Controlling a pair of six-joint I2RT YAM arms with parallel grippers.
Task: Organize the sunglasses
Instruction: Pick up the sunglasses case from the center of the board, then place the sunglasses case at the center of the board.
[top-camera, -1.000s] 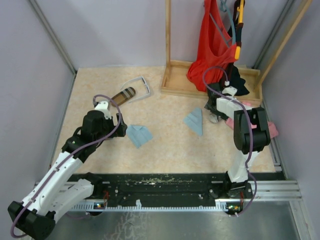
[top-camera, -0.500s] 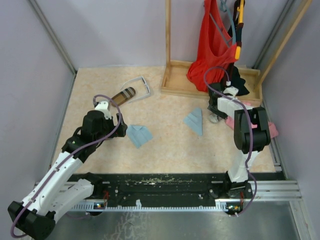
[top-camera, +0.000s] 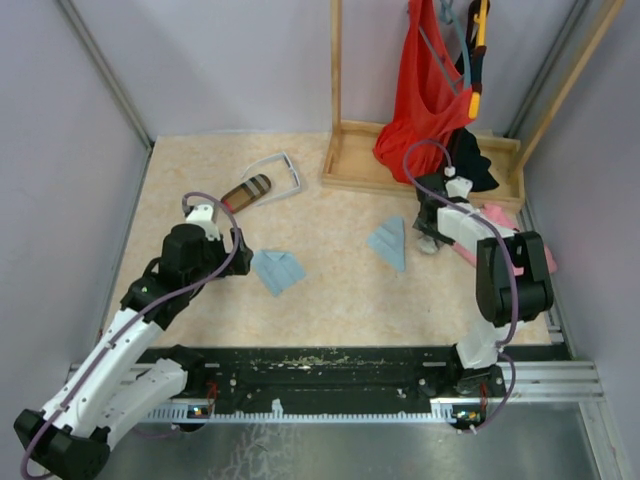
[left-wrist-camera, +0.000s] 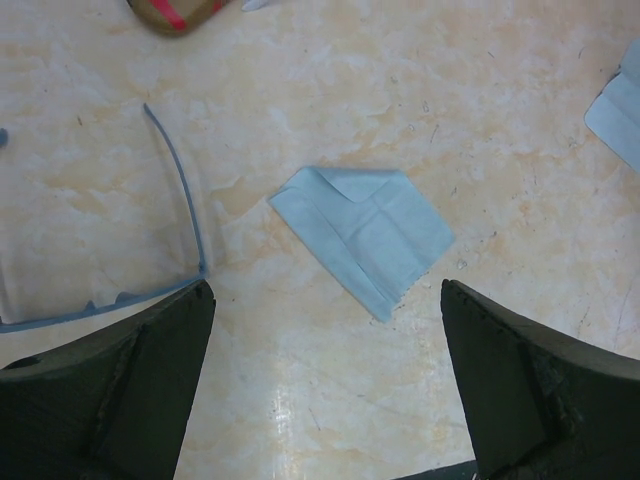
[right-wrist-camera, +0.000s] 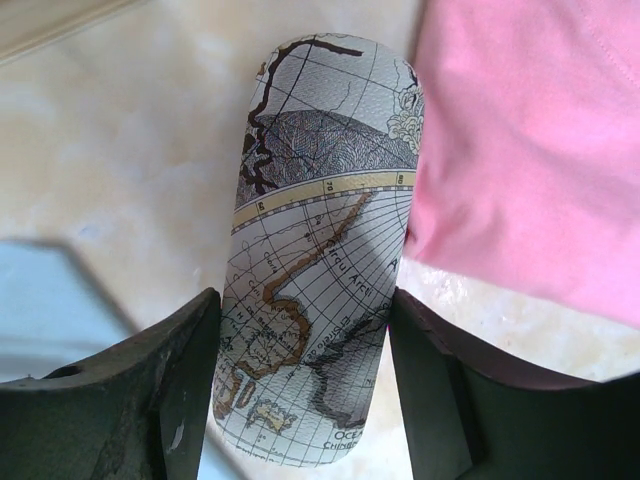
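Note:
The white-framed sunglasses (top-camera: 283, 172) lie at the back left, beside the brown-striped case (top-camera: 246, 191). A second pair of sunglasses with a thin dark frame (left-wrist-camera: 185, 215) lies just left of my left gripper (left-wrist-camera: 325, 290), which hovers open over the table, its left finger beside the frame's corner. From above, that arm hides this pair. My right gripper (right-wrist-camera: 300, 300) is shut on the grey map-patterned case (right-wrist-camera: 320, 250), one finger on each long side. Seen from above, the right gripper (top-camera: 430, 232) sits in front of the wooden stand.
One light blue folded cloth (left-wrist-camera: 365, 235) lies ahead of the left fingers, another (top-camera: 390, 242) left of the right gripper. A pink cloth (right-wrist-camera: 530, 150) touches the case's right side. The wooden stand (top-camera: 350, 170) with a red bag (top-camera: 425, 100) occupies the back right.
The right jaws closed onto the map-patterned case, and the right arm's elbow swung out to the right. The left arm shifted slightly.

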